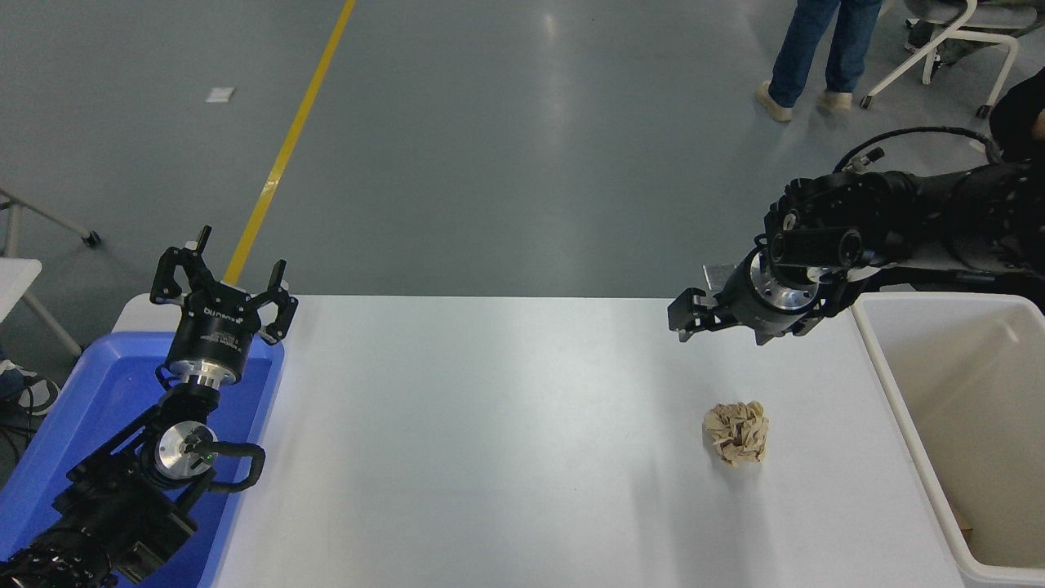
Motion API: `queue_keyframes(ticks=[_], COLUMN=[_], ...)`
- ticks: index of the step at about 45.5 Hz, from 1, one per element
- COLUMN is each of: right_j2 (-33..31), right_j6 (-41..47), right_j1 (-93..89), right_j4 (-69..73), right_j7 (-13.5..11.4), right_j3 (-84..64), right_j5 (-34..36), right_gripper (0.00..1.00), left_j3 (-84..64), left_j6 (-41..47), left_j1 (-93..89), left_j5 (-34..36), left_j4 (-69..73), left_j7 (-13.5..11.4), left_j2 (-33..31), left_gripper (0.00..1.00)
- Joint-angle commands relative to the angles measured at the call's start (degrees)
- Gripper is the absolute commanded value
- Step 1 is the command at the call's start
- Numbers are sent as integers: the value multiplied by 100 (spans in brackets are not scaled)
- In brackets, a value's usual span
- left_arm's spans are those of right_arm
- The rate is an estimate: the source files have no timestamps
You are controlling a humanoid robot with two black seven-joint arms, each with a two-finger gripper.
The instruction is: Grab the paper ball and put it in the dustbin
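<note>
The paper ball, a tan crumpled wad, lies on the white table at the right of its middle. My right gripper hangs low over the table's far right, beyond the ball and apart from it, fingers spread and empty. The right arm comes in level from the right edge. The dustbin, a deep cream-white bin, stands at the table's right end, to the right of the ball. My left gripper is parked open at the lower left.
A blue tray lies under the left arm at the table's left end. A person's legs and a white chair are on the floor beyond the far right. A yellow floor line runs at the back left.
</note>
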Motion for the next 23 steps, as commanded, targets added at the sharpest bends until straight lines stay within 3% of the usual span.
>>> queue_keyframes(ticks=[1,23], right_j2=[194,194], right_j6=[-474,-474], right_j1=[-806,-1263], right_j4=[-466,-466], right_j7=[-6,-6], right_j3=[-417,-285], right_j5=[-7,37], right_gripper=[100,100], left_j3=[2,2], left_j6=[0,0], left_j1=[-1,-1], left_j5=[0,0], left_j4=[0,-9], left_j7=[3,3], left_j2=[0,0], left_gripper=[98,98])
